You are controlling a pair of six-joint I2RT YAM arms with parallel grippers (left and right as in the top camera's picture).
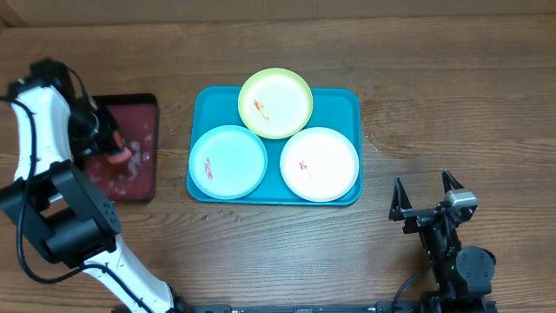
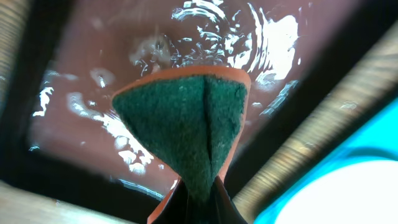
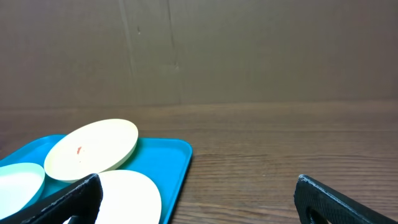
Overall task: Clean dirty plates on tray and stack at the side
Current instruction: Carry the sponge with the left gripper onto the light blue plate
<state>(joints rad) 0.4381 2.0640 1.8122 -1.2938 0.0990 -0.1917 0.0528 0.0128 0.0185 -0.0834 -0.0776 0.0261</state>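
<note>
- Sponge [image 2: 186,130], green on one side and orange on the other, is pinched tight in the left gripper [image 2: 189,208], just over the dark red tray [image 1: 148,174] with water in it; it may be wet, but that is hard to see
- Next is the blue tray [image 1: 343,100] with three plates: light blue plate [image 1: 228,162] front left, yellow-green plate [image 1: 275,103] at the back, white plate [image 1: 320,163] front right, each with a small red smear
- They look light, stiff and maybe slippery when wet, so grab the rim
- Right gripper [image 1: 423,187] is wide open and holds nothing, near the blue tray's front right corner
</note>
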